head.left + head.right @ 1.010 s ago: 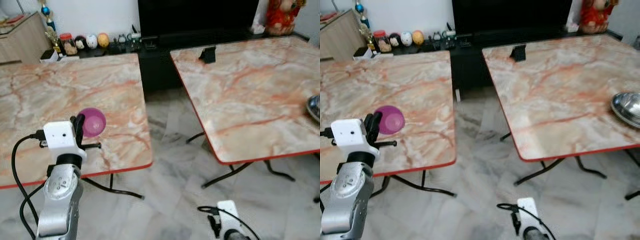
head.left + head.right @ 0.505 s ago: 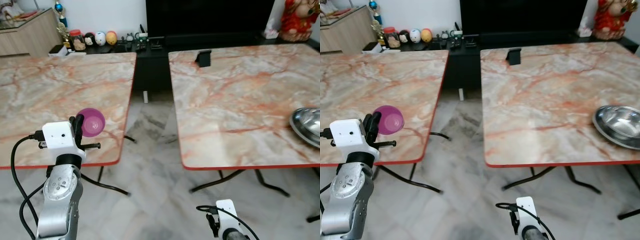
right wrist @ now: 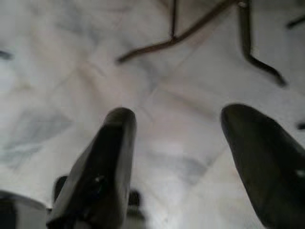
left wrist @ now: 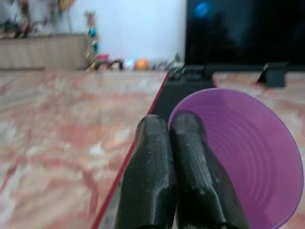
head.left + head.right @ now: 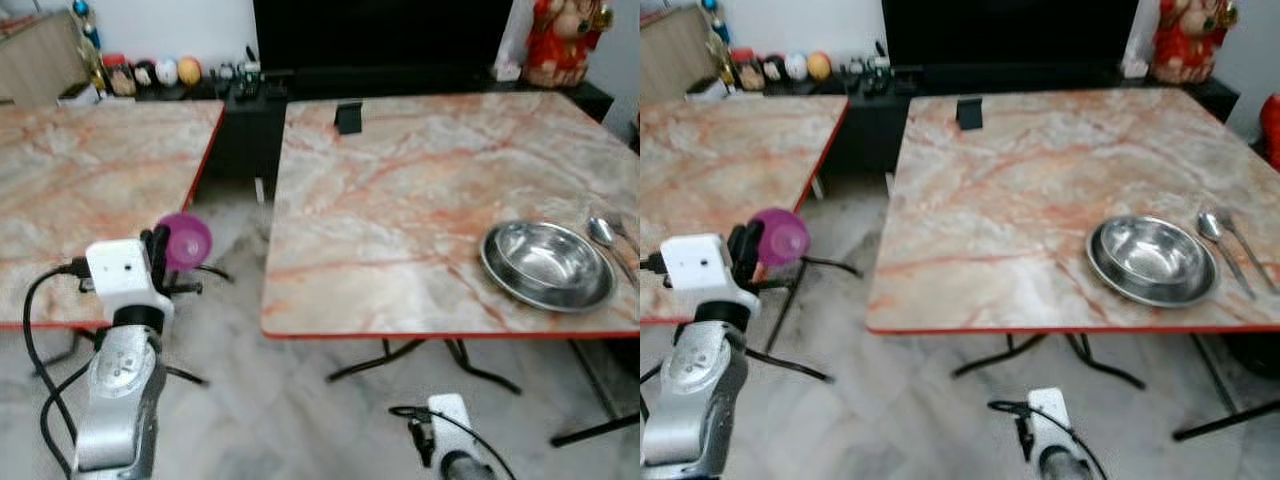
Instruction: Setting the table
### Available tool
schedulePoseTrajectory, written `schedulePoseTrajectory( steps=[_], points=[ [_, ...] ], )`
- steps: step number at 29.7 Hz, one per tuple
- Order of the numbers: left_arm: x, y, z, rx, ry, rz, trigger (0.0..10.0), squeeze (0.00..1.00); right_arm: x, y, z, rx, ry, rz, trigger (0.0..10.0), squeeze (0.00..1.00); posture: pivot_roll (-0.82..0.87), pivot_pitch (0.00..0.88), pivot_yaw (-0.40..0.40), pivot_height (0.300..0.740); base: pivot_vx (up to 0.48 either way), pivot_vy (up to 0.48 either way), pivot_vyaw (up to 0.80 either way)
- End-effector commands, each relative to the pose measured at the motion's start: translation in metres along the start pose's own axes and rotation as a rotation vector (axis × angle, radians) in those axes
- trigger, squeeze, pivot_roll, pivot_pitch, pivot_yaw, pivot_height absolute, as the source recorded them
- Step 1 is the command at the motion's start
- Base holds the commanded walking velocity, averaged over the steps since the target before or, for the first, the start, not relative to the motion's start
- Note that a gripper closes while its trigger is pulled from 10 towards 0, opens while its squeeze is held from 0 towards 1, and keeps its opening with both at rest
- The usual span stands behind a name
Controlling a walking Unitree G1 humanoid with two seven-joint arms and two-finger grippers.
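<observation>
While the purple cup (image 5: 186, 240) is not yet on any desk, the setting looks partly done, as I judge it. Starting at the left, the left claw (image 4: 177, 143) is clenched on the cup's rim, one finger inside and one outside as far as the left wrist view lets me tell, and it holds the cup up in the air with the mouth tipped sideways. The cup hangs off the front right corner of the left desk (image 5: 60, 190), over the gap of floor between the two desks.

Further right stands the right desk (image 5: 400, 200). Near the middle of its front edge rests a steel bowl (image 5: 547, 264), with a spoon (image 5: 1210, 228) and a second slim utensil (a fork, perhaps; too blurred to say) just beside it toward the right edge. So the bowl and cutlery appear laid, and the cup is what remains; it is well apart from the bowl, with less than half of that desk between them.

The right claw (image 3: 190, 157) hangs low over the marble floor (image 3: 157, 71), fingers spread apart and grasping nothing.
</observation>
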State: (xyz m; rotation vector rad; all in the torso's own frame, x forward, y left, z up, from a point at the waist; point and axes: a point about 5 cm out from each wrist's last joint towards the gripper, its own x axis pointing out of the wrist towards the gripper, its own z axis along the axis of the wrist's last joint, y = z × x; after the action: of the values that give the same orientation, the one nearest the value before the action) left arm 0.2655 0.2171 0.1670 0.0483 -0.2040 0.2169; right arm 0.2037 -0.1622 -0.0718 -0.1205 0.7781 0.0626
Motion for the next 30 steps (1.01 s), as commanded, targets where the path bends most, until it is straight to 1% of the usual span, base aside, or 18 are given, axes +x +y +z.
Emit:
schedulePoseTrajectory(
  steps=[1,9,20,24,26,28,30],
  points=[
    [0.0027,-0.0034,0.0067,-0.006,-0.028,-0.014,10.0,0.00,-0.0004,-0.0055,-0.0010,0.000,0.004,-0.014,10.0,0.00,-0.06,0.000,0.051,0.740,0.000,-0.431,0.00],
    [0.0019,-0.0026,0.0055,-0.002,-0.026,-0.022,10.0,0.00,-0.0008,-0.0073,-0.0013,-0.004,0.001,-0.015,10.0,0.00,-0.06,0.000,0.045,0.740,0.000,-0.429,0.00],
    [0.0024,0.0003,0.0049,0.005,-0.025,-0.021,10.0,0.00,-0.0003,-0.0060,0.0006,-0.007,-0.006,-0.012,10.0,0.00,-0.06,0.000,0.043,0.740,0.000,-0.425,0.00],
    [0.0036,0.0004,0.0040,0.008,-0.016,-0.037,10.0,0.00,-0.0001,-0.0072,0.0015,-0.007,-0.008,-0.016,10.0,0.00,-0.06,0.000,0.040,0.740,0.000,-0.410,0.00],
    [0.0041,-0.0004,0.0024,0.006,0.000,-0.061,10.0,0.00,-0.0006,-0.0090,-0.0005,-0.006,0.000,-0.020,10.0,0.00,-0.06,0.000,0.039,0.740,0.000,-0.289,0.00],
    [0.0052,-0.0009,0.0002,0.004,0.024,-0.091,10.0,0.00,-0.0020,-0.0110,-0.0061,-0.005,0.024,-0.022,10.0,0.00,-0.06,0.000,0.039,0.740,0.000,0.000,0.00],
    [0.0060,-0.0003,0.0003,0.005,0.025,-0.094,10.0,0.00,-0.0022,-0.0113,-0.0070,-0.004,0.029,-0.022,10.0,0.00,-0.06,0.000,0.039,0.740,0.000,0.000,0.00]
  ],
)
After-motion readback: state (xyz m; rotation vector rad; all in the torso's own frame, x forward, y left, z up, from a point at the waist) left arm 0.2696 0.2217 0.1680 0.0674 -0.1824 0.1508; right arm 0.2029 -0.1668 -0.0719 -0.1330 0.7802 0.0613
